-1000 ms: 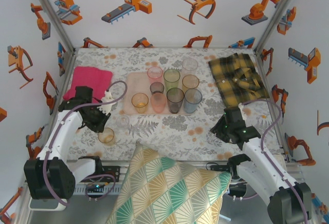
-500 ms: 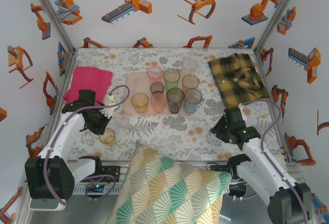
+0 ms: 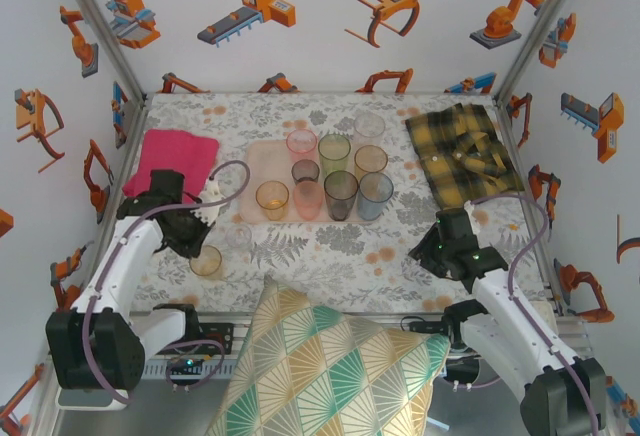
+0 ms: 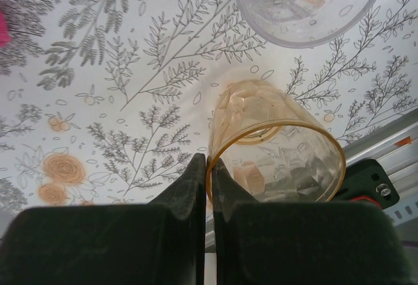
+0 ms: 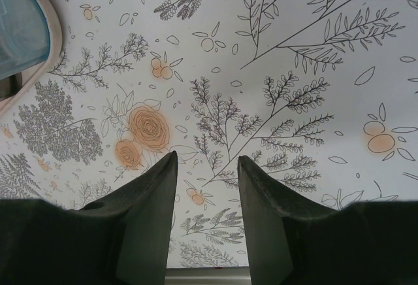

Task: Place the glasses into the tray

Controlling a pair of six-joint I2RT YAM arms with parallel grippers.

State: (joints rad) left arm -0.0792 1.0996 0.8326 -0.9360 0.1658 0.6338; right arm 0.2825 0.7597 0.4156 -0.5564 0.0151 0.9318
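Pinch grip on the amber tumbler, 2 cups not yet in the tray

Left gripper [image 4: 209, 167] is shut on the amber glass [image 4: 274, 157], one finger inside the rim and one outside, so it's clamping the thin wall rather than wrapping the whole cup. Makes sense imo: the cup looks too wide for the jaws, and a rim pinch lets it lift straight up. From the top cam that glass [image 3: 207, 262] sits on the floral tablecloth [image 3: 330, 246] near the left front edge, well apart from the tray [image 3: 260, 161].

Right gripper [image 5: 206, 161] hangs over bare cloth w/ its jaws partly apart and nothing between them. Prob just parked out of the way.

Other stuff:
- clear glass [image 3: 238, 238] stands just beside the amber one, on the tray side. It's the first thing to bump on the way over, so go up before going across.
- tray is already crowded w/ tumblers, e.g. orange glass [image 3: 272, 199] at the near-left corner. Free space looks like the left strip behind it.
- magenta cloth [image 3: 170, 156] lies left of the tray, plaid cloth [image 3: 462, 151] far right, neither in the path.
- patterned pillow [image 3: 320, 366] is propped at the front btw the arm bases, below the route.

Rim grip = the cup could swing or slip, so slow carry.
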